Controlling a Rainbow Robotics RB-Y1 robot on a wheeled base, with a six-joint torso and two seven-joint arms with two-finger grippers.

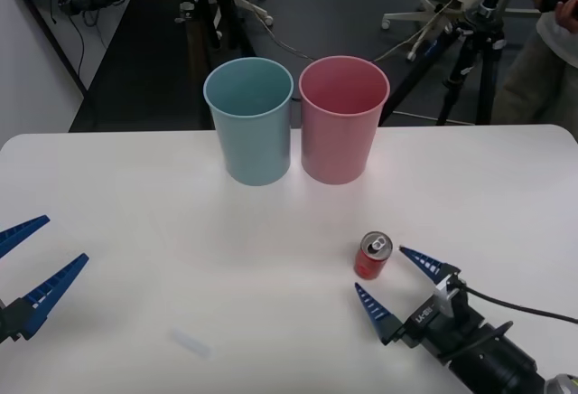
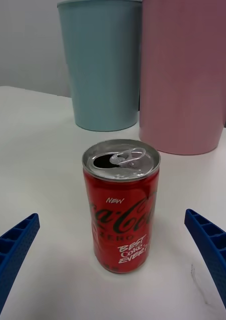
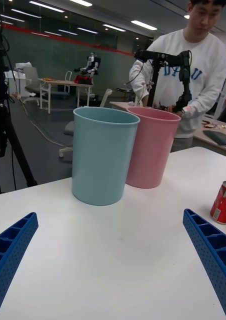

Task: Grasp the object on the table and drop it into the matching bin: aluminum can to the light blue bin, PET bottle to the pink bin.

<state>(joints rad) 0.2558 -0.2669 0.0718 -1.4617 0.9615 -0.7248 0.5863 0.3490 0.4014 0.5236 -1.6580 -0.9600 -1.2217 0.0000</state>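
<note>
Can [image 1: 372,256] stood upright on table [image 1: 135,222], near the pink bin [image 1: 343,118] | right gripper [image 1: 397,278] spread, flanking it | you needed both fingers level at mid-body before squeezing | left gripper [image 1: 32,258] spread, idle.

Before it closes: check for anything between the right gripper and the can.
Nothing visible. The right gripper is open, its fingers on either side of the upright can, with bare table between them.

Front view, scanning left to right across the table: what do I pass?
Left gripper, open → light blue bin → pink bin → aluminum can, with the open right gripper around it.
</note>
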